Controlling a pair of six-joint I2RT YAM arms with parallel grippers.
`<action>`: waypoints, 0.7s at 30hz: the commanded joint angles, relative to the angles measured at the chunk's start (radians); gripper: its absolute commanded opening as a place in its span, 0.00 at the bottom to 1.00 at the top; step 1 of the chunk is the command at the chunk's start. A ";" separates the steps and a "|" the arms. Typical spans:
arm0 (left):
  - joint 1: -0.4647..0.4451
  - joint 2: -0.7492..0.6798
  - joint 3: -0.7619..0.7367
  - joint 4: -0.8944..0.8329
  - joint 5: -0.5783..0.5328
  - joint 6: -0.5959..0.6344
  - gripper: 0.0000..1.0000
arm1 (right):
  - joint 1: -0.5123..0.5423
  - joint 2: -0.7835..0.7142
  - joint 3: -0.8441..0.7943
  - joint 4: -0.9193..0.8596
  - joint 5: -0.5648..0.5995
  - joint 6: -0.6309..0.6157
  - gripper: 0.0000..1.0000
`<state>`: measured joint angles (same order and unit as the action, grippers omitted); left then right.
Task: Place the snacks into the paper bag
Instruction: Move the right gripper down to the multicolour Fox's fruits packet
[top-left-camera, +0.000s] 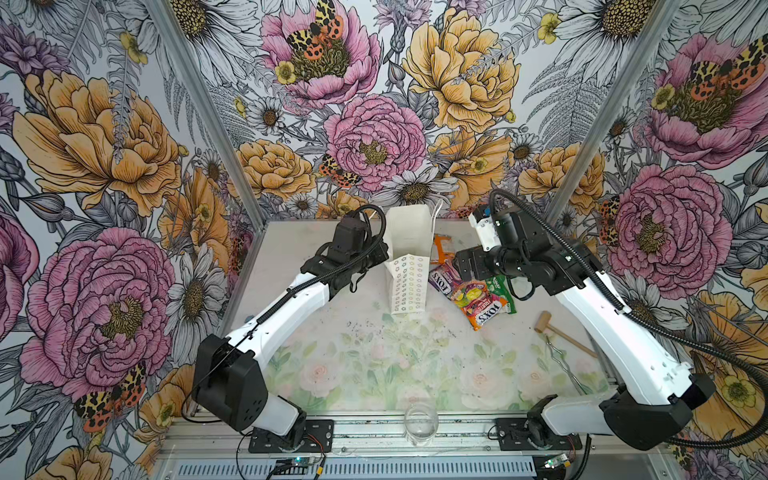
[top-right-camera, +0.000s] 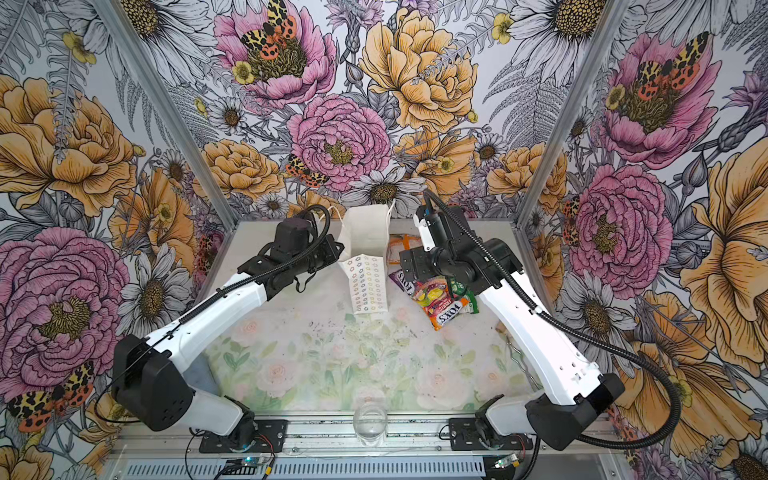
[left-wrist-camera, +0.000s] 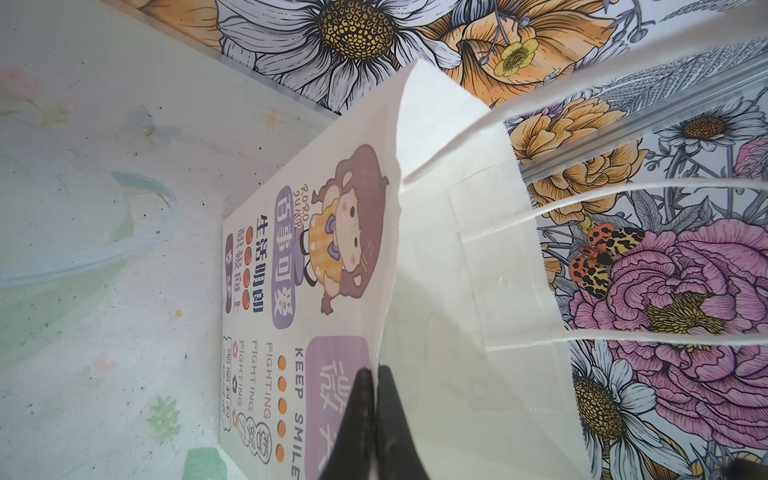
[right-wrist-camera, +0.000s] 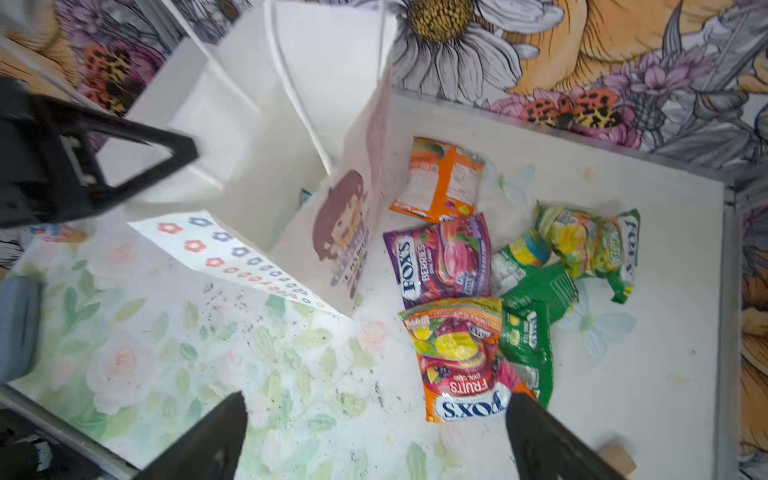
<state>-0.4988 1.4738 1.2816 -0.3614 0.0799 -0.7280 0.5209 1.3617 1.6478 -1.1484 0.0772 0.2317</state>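
The white paper bag (top-left-camera: 409, 266) stands upright at the back middle of the table, its mouth open (right-wrist-camera: 257, 124). My left gripper (left-wrist-camera: 374, 374) is shut on the bag's rim, pinching the paper wall (left-wrist-camera: 457, 257) between its fingers. To the right of the bag lie the snacks (top-left-camera: 478, 297): an orange packet (right-wrist-camera: 440, 183), a purple one (right-wrist-camera: 440, 257), an orange "FOX'S" fruits one (right-wrist-camera: 461, 361), a green one (right-wrist-camera: 534, 286) and a yellow-green one (right-wrist-camera: 594, 249). A teal corner (right-wrist-camera: 305, 195) shows inside the bag. My right gripper (right-wrist-camera: 376, 401) hangs open and empty above the table, beside the fruits packet.
A wooden mallet (top-left-camera: 548, 328) and a twisted metal rod (top-left-camera: 561, 361) lie at the right, under my right arm. A clear glass (top-left-camera: 420, 424) stands at the front edge. The bag's cord handles (left-wrist-camera: 623, 187) stick out toward the back wall.
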 joint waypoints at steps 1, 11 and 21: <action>0.012 -0.010 -0.015 0.027 0.034 -0.007 0.00 | -0.020 -0.026 -0.073 -0.063 0.080 0.028 1.00; 0.013 -0.013 -0.025 0.035 0.038 -0.008 0.00 | -0.079 0.009 -0.266 -0.057 0.128 0.027 1.00; 0.015 -0.018 -0.024 0.035 0.047 -0.008 0.00 | -0.085 0.121 -0.322 0.004 0.170 -0.035 0.99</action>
<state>-0.4923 1.4738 1.2686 -0.3470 0.0982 -0.7284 0.4408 1.4597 1.3281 -1.1843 0.2176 0.2230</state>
